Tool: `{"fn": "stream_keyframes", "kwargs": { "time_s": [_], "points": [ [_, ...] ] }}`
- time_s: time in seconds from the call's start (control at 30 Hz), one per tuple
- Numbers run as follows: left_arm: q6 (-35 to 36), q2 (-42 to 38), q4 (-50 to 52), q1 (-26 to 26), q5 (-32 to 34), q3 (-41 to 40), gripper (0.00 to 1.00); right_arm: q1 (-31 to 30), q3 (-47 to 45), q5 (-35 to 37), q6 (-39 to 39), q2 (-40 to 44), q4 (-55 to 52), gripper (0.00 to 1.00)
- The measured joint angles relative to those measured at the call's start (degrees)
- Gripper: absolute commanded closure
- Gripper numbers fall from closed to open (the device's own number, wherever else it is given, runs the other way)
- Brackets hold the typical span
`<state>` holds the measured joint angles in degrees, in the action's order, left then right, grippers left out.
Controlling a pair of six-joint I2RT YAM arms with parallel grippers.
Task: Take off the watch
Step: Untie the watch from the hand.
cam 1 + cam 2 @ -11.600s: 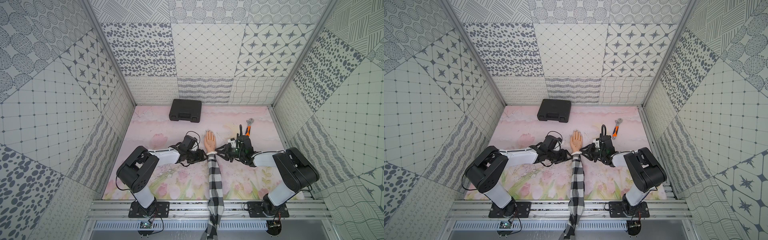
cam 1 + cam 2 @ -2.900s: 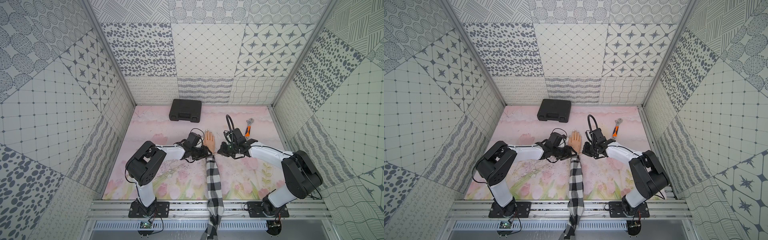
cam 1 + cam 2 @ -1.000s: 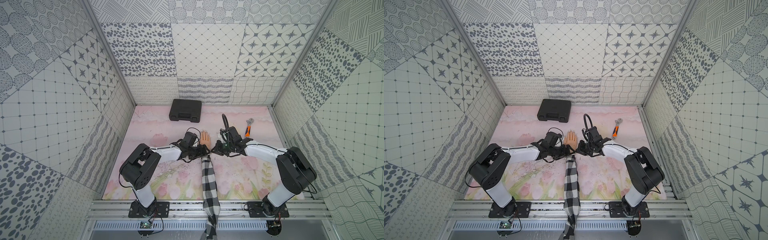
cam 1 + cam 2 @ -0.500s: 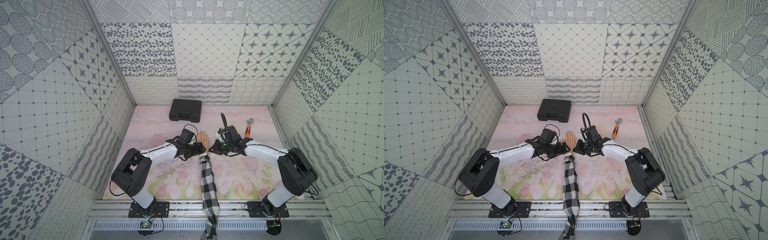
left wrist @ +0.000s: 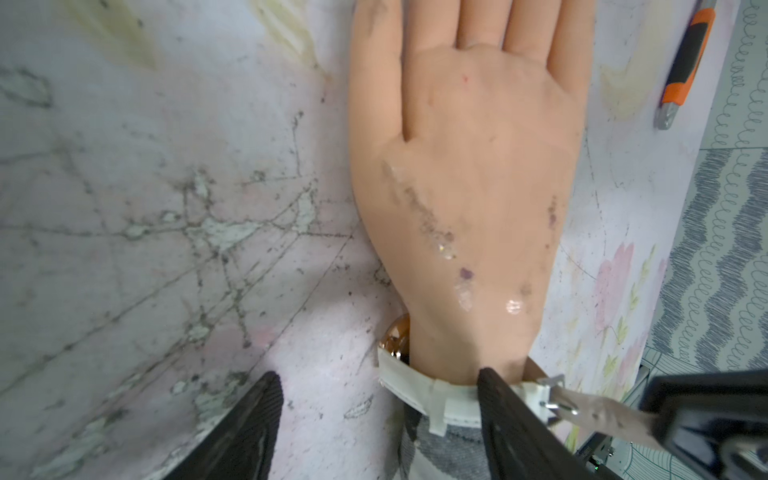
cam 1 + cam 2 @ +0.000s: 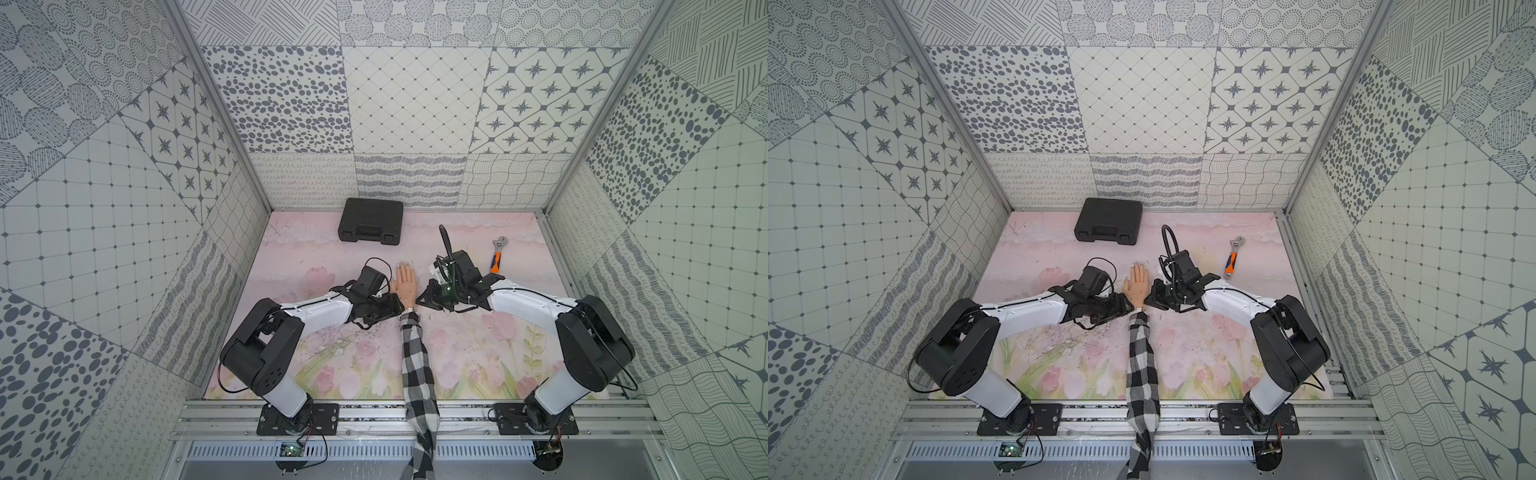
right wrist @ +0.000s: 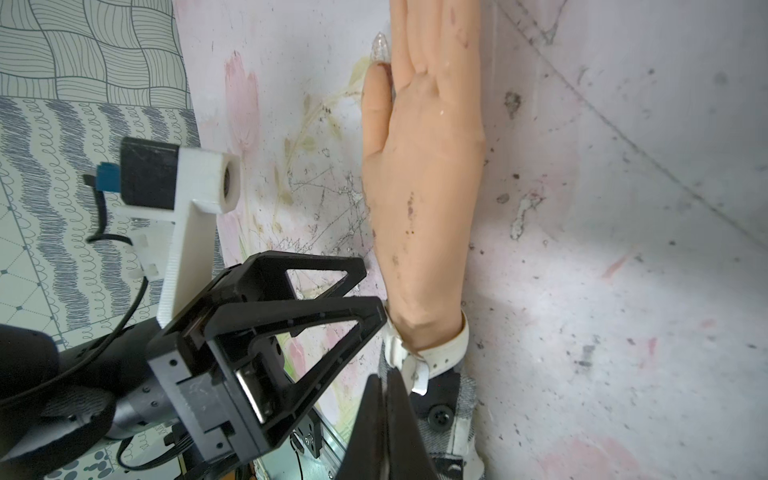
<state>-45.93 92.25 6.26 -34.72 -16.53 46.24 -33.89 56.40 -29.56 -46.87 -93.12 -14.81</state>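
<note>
Pinches strap tail (image 5: 602,409) of watch (image 5: 415,399), worn on wrist (image 5: 469,345), in clamped right gripper (image 7: 385,378), to draw it from buckle (image 5: 555,384). Holds left gripper (image 5: 376,376) beside wrist, jaws apart and empty, probably to steady it.

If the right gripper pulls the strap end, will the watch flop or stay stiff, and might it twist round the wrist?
The watch has a thin strap curving closely round the wrist, so it is probably floppy and light. Its case sits at the wrist's side, not on top, so it likely rotates easily.
</note>
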Motion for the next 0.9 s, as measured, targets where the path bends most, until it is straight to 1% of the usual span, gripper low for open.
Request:
{"fn": "stream_keyframes", "kwargs": {
  "time_s": [0.17,0.3,0.47,0.67,0.9],
  "points": [
    [-0.13,1.64,-2.91,-0.04,-0.35,-0.15,0.3,-1.33,2.73,0.07,0.83,-1.92,-2.25,1.0],
    [-0.15,2.47,-4.74,-0.15,-0.74,0.04,0.31,-3.04,5.31,0.66,1.29,-5.09,-3.02,1.0],
    [-0.11,2.95,-5.88,-0.24,-0.98,0.11,0.31,-3.69,5.86,0.79,1.25,-7.43,-2.51,1.0],
    [-0.04,3.26,-6.49,-0.31,-1.16,0.15,0.31,-2.89,5.66,0.87,1.22,-6.12,-2.99,1.0],
    [0.0,3.63,-7.69,-0.35,-1.14,0.2,0.32,0.7,0.74,1.29,0.35,0.0,-1.84,1.0]
  ]
}}
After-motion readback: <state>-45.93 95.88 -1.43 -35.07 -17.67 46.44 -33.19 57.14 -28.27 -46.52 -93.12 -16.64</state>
